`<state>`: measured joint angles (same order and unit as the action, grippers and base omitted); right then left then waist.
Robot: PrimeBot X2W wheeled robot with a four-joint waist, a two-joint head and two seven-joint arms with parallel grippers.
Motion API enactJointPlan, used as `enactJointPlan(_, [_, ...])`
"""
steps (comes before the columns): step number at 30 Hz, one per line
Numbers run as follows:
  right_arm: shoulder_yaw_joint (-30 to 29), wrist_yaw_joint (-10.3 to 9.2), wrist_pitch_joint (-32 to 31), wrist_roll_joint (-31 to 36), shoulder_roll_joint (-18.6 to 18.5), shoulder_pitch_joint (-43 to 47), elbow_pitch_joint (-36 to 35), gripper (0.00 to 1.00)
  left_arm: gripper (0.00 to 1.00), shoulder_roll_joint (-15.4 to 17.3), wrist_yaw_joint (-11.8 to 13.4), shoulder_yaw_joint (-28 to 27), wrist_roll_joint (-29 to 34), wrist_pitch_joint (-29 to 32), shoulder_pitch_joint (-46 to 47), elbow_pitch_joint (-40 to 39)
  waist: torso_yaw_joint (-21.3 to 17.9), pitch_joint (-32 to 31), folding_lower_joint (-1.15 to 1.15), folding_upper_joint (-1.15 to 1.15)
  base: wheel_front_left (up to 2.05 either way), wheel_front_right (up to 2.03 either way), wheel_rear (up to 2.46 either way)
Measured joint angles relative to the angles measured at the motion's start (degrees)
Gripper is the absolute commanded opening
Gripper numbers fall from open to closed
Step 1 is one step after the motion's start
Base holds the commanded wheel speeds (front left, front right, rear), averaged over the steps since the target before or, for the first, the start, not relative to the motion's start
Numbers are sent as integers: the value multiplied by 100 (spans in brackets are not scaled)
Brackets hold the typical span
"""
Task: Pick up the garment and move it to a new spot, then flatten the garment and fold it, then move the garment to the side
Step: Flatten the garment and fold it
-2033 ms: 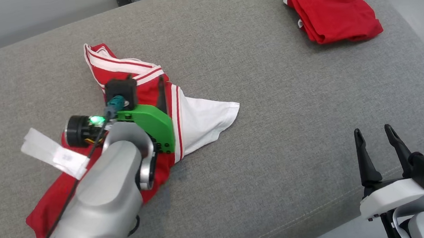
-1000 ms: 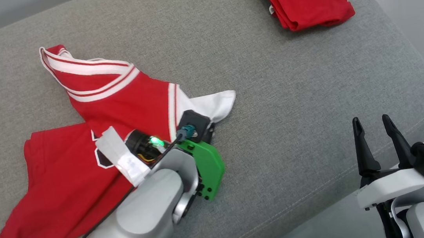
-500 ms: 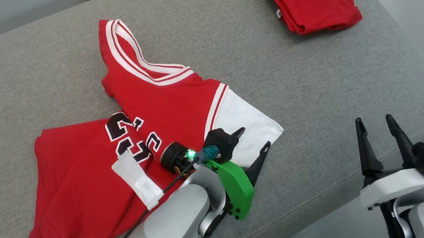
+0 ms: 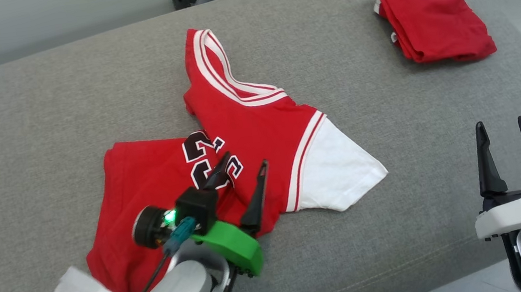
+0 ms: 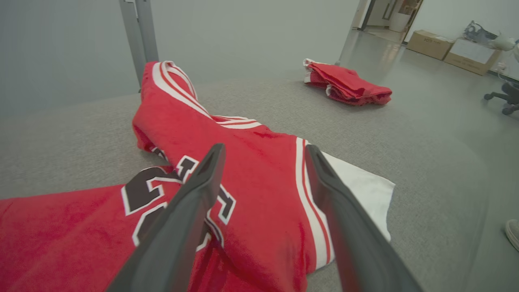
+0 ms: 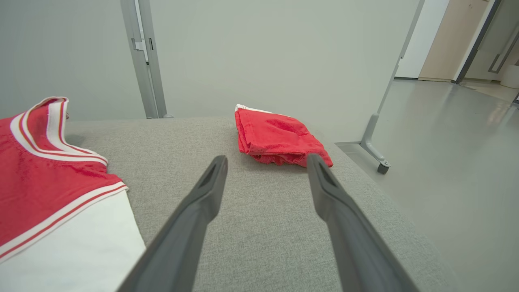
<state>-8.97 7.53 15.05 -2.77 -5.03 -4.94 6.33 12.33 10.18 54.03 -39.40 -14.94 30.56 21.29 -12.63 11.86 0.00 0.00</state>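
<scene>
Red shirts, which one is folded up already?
The red garment at the far right of the grey cushion is folded into a neat stack. The numbered jersey with the white sleeve lies spread out and rumpled.

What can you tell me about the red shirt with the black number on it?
The shirt is a red jersey of soft knit, with white-and-red striped trim at the neck, one white sleeve spread out and a black, white-edged number. It lies crumpled, folded over itself on the grey cushion; the open left hand hangs over it.
</scene>
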Motion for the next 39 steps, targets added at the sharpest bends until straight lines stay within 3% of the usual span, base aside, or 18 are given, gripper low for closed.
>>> enactJointPlan(3, [-98,0,1,34,-79,17,-33,100,100,343,396,-524,176,-10,-544,-563,238,-140,0,0,0,0,0])
enactJointPlan(6, [-149,0,1,51,-125,109,3,100,100,617,590,-970,423,-8,-1222,-968,486,-299,0,0,0,0,0])
enactJointPlan(13, [-311,0,1,99,-129,474,210,100,100,921,697,-1990,689,-10,-2619,-1422,1022,-742,0,0,0,0,0])
enactJointPlan(20, [-481,0,1,125,-49,687,313,100,100,918,381,-2670,848,-10,-3349,-1459,1539,-1061,0,0,0,0,0])
enactJointPlan(25, [-509,0,1,141,-4,775,360,100,100,704,115,-2966,1031,-10,-3502,-1355,1780,-1224,0,0,0,0,0])
enactJointPlan(26, [-490,0,1,142,5,782,366,100,100,612,-38,-2996,1099,-10,-3508,-1293,1824,-1273,0,0,0,0,0])
enactJointPlan(33, [-398,0,1,146,-32,752,367,100,100,171,-614,-2670,1121,32,-3224,-641,1730,-1210,0,0,0,0,0])
enactJointPlan(39, [-347,0,1,138,-105,637,326,100,100,-171,-771,-2544,1060,124,-2593,205,1575,-972,0,0,0,0,0])
